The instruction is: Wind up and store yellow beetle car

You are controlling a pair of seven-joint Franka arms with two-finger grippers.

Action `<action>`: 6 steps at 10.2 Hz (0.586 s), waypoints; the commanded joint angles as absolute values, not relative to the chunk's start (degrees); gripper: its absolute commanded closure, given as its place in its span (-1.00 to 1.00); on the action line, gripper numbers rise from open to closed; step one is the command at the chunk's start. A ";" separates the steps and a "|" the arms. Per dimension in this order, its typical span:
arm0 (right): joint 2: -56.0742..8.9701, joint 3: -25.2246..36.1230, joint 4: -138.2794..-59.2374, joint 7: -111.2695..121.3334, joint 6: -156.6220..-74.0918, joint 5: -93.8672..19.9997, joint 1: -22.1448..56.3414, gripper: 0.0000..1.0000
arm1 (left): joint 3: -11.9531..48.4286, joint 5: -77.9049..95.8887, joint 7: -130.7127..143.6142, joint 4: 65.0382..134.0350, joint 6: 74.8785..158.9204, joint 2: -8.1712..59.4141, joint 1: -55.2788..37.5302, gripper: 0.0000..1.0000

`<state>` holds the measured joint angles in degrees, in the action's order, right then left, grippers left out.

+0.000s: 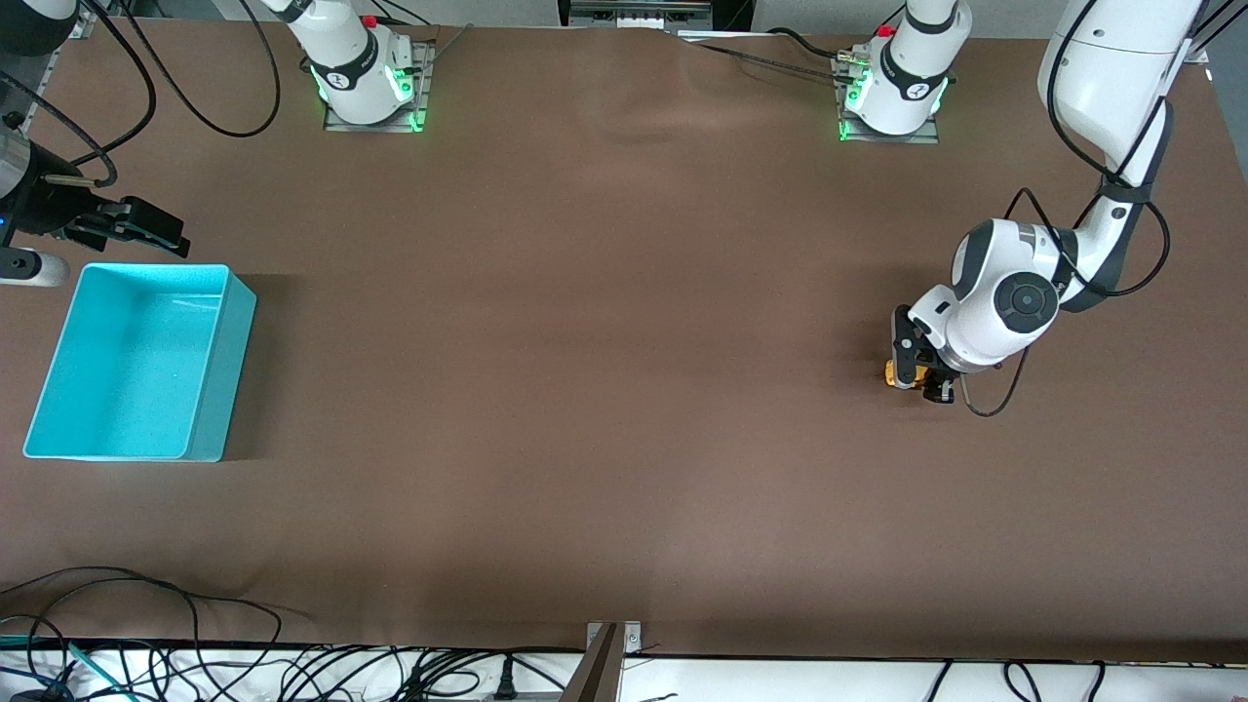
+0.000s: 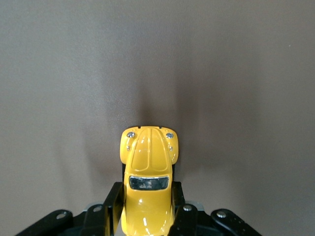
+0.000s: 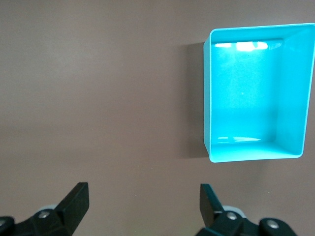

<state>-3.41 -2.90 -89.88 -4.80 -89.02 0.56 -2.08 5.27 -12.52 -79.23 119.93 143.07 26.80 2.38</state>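
Now the left gripper point(image 1: 916, 372) pinches the car point(image 2: 148, 184) on the table point(image 1: 604, 341) at its end; winding comes next. Waiting right gripper point(image 3: 142, 201), fingers spread, hovers beside the bin point(image 1: 219, 390).

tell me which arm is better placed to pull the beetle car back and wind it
Left. Its claw is down at the table with its fingers closed on the yellow beetle car. The right claw hangs open by the turquoise bin at the right arm's end.

Glossy yellow beetle car point(image 2: 147, 184) — perhaps metal.
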 commanded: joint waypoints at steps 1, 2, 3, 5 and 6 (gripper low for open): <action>-3.96 -2.90 -88.42 -4.83 -88.33 -0.35 -2.29 -1.00 | 6.06 -13.54 -76.21 118.92 141.69 27.34 2.03 1.00; -3.96 -2.90 -88.42 -4.83 -88.33 -0.35 -2.29 -1.00 | 8.15 -13.27 -74.11 118.74 140.81 27.25 1.85 1.00; -3.96 -2.90 -88.42 -4.83 -88.42 -0.35 -2.37 -1.00 | 9.04 -13.27 -71.92 118.74 140.80 27.25 1.76 1.00; -3.96 -2.99 -88.42 -4.83 -88.50 -0.44 -2.29 -1.00 | 10.80 -13.27 -69.97 117.78 140.71 27.42 1.15 1.00; -3.96 -2.99 -88.42 -4.83 -88.51 -0.44 -2.29 -1.00 | 10.98 -13.27 -68.83 117.69 140.71 27.68 0.71 1.00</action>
